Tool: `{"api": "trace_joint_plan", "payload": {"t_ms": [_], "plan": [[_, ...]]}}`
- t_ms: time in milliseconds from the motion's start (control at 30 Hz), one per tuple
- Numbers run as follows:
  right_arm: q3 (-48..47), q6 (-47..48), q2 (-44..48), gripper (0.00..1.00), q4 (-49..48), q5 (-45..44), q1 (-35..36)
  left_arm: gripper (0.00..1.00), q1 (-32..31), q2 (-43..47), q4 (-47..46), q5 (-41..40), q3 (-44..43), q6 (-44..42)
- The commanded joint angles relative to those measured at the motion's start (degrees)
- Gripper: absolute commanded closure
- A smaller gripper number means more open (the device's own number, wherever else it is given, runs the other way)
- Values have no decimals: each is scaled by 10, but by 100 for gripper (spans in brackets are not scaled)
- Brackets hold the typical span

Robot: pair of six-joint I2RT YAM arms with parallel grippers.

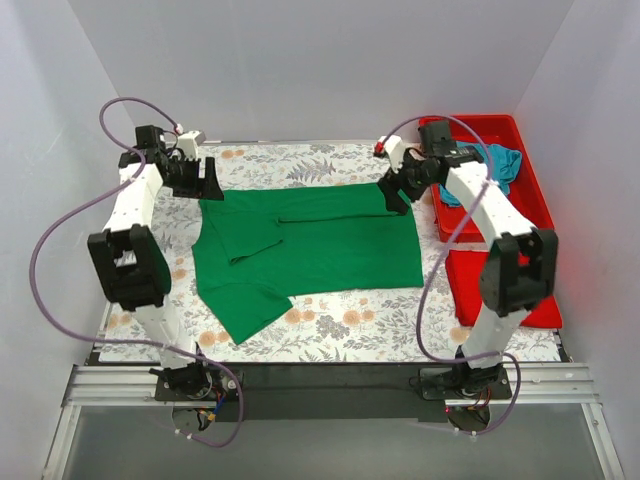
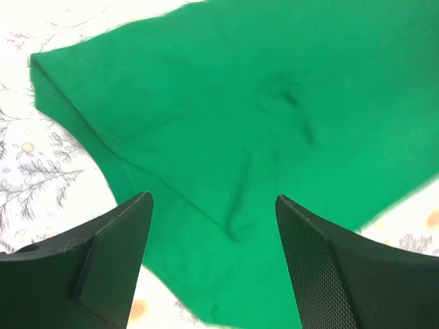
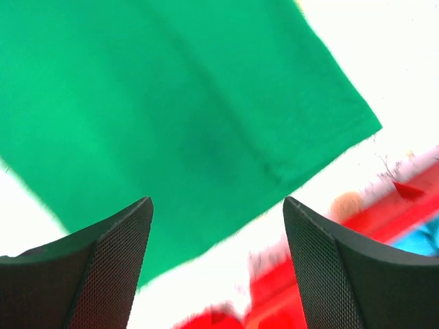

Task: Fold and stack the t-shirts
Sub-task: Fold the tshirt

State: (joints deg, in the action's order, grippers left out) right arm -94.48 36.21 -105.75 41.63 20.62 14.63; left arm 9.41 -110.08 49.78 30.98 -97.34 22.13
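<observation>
Looks like a robotics lab cell: boxed by white panels (image 1: 300,70), framed on aluminium rails (image 1: 110,385), dressed with floral cloth (image 1: 350,325).

Green t-shirt (image 1: 320,245) lies partly folded on the table (image 1: 330,330) — teal t-shirt (image 1: 505,162) bunched in the tub (image 1: 529,193).

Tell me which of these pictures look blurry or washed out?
Right wrist view: smeared, with the bright green fabric t-shirt soft-edged and the rigid red plastic tub streaky beside blown-out white; left wrist view: sharper, though the floral tablecloth is pale; top external view: crisp, evenly lit.
</observation>
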Motion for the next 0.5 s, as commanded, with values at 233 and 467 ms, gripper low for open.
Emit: {"api": "trace_joint_plan", "payload": {"t_ms": [233, 467], "plan": [[275, 216, 187, 34, 145, -51, 43, 30, 5, 271, 99, 94, 269, -109], [396, 200, 202, 47, 55, -113, 71, 36, 5, 305, 109, 112, 331, -99]]}}
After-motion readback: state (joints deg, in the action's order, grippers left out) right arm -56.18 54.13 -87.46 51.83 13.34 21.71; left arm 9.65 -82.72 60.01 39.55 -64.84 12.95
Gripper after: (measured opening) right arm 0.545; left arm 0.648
